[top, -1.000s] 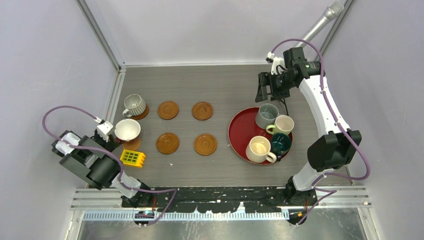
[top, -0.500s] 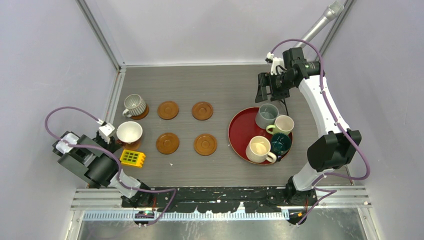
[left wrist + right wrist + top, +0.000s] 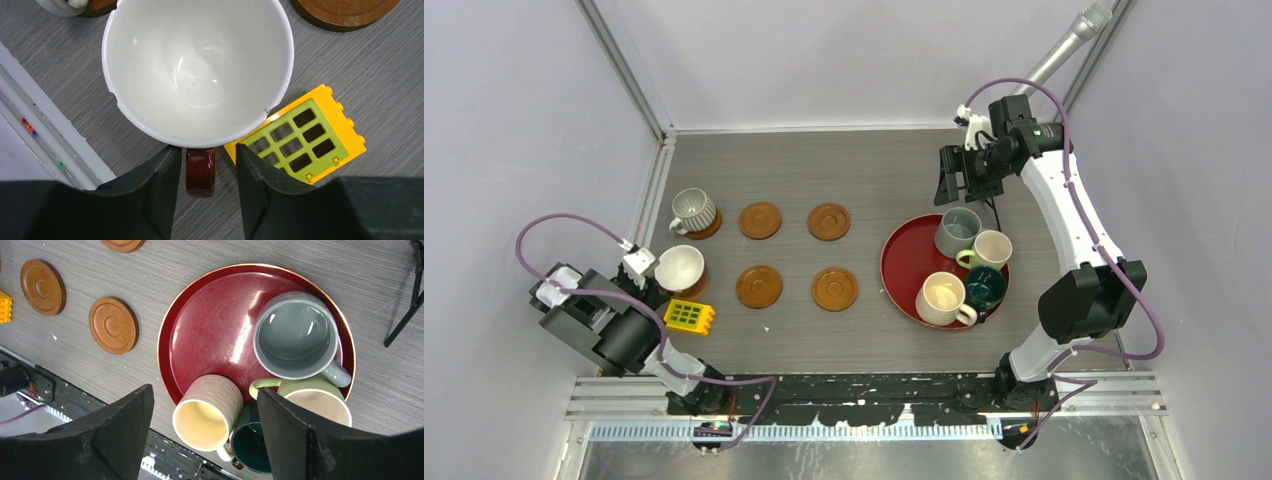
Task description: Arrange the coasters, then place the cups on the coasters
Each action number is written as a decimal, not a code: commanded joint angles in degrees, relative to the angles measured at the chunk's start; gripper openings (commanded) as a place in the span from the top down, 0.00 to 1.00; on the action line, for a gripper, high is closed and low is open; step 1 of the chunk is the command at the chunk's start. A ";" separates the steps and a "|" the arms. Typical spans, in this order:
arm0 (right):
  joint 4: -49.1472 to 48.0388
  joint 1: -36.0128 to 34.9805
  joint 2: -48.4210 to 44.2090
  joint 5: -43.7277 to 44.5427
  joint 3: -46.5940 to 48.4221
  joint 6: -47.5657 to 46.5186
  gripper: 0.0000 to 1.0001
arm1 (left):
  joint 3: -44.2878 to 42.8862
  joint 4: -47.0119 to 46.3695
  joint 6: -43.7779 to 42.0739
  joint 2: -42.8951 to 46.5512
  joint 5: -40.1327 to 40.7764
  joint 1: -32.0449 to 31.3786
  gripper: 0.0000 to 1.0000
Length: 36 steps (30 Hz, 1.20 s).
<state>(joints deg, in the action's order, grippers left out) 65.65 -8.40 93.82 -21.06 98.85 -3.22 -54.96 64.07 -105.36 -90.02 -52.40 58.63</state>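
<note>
The left gripper (image 3: 207, 150) stood parted astride the white cup's (image 3: 197, 65) handle at its six o'clock; the right gripper (image 3: 205, 390) gaped wide.

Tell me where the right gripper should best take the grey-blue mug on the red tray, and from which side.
Probably the rim wall, from straight above, one jaw inside. The grey-blue mug stands upright, mouth open, its side toward the bare red tray free. Its handle lies close to the pale green mug, leaving little room there.

Top cam overlooks table (image 3: 874, 180); L wrist close above white mug (image 3: 197, 65), R above tray (image 3: 210, 340).
</note>
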 commanded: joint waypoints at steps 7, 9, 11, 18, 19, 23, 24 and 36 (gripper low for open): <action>0.30 -0.33 -0.21 0.19 1.78 -1.71 0.20 | -1.92 7.45 -4.74 1.92 0.54 0.31 0.55; 0.21 -0.36 -0.14 0.10 1.62 -1.70 0.20 | -1.61 7.38 -4.66 2.53 0.72 0.29 0.52; 0.10 -0.37 -0.12 -0.09 1.56 -1.65 0.20 | -1.41 6.82 -3.76 3.47 0.81 0.27 0.50; -0.37 -0.41 -0.08 -0.98 1.32 -1.02 0.20 | -2.93 4.66 0.79 5.06 0.29 0.32 0.34; -0.38 -0.40 -0.12 -0.98 1.29 -0.93 0.20 | -3.29 4.88 1.07 5.19 0.30 0.33 0.32; -0.27 -0.45 -0.67 -1.00 1.17 -0.76 0.20 | -4.81 5.98 1.57 6.13 0.80 0.28 0.26; -0.21 -0.47 -0.81 -1.00 1.13 -0.74 0.20 | -5.22 6.32 1.99 6.55 0.87 0.29 0.25; -0.56 -0.37 -5.28 -2.09 -1.82 -1.65 0.20 | -15.65 19.48 3.29 8.29 5.78 -1.61 0.17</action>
<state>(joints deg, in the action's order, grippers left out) 65.58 -8.51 93.10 -21.61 97.95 -4.23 -64.97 75.61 -102.21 -83.64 -47.37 58.54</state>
